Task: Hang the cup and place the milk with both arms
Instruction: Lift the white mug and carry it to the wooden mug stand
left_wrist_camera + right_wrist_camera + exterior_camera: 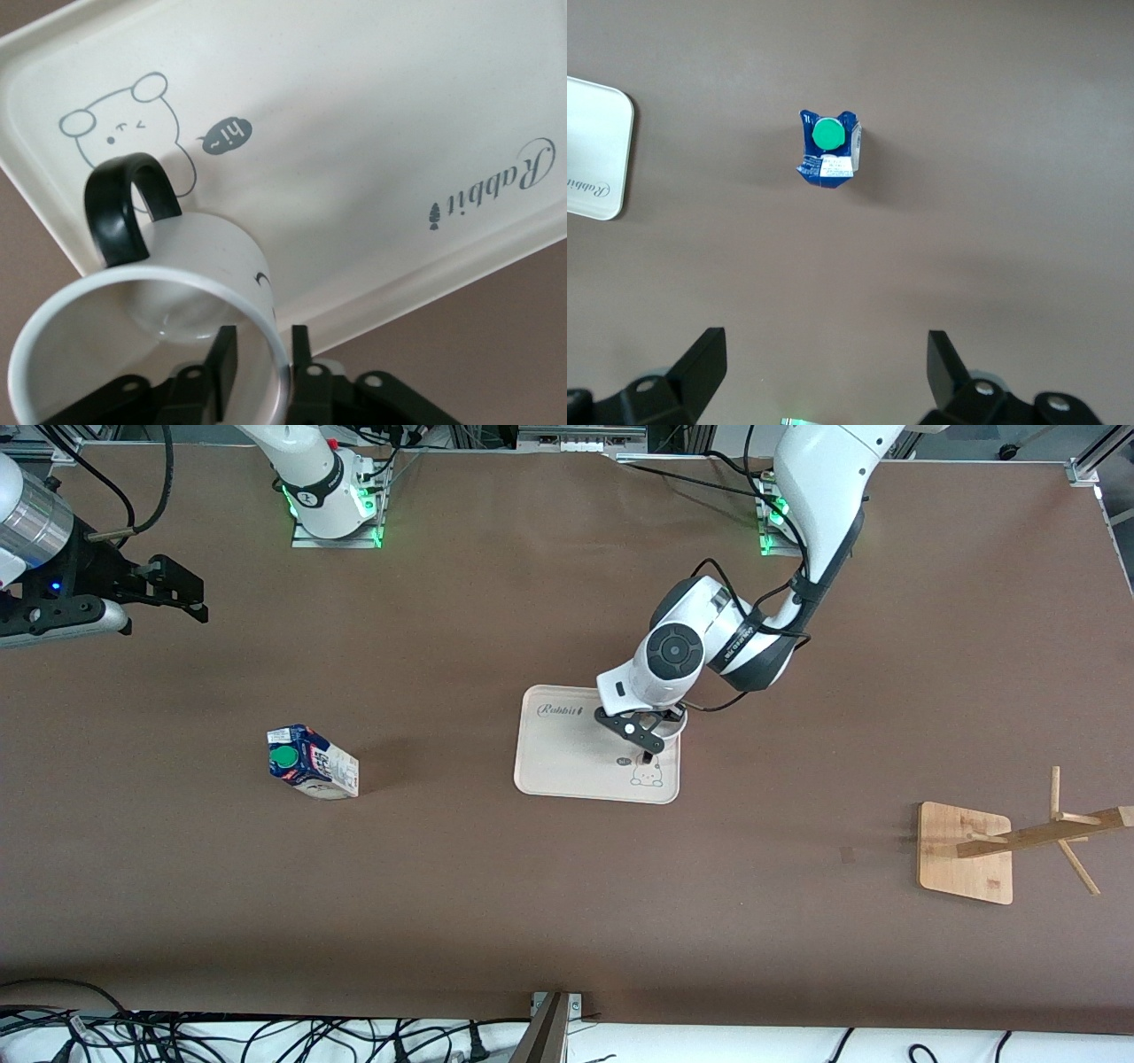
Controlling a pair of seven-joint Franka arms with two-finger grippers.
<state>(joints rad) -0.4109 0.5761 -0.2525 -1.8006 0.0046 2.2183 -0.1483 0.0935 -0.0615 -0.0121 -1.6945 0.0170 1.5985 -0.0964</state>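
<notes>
The cup, a white mug with a black loop handle, is over the cream tray. My left gripper is closing on the cup's rim, one finger inside and the other outside. In the front view the hand hides most of the cup. I cannot tell whether the cup rests on the tray or hangs just above it. The milk, a blue and white carton with a green cap, stands on the table toward the right arm's end. My right gripper is open and empty, high over the table, looking down on the milk.
A wooden cup rack with pegs on a leaning post stands toward the left arm's end, nearer the front camera than the tray. A corner of the tray shows in the right wrist view. Cables lie along the table's front edge.
</notes>
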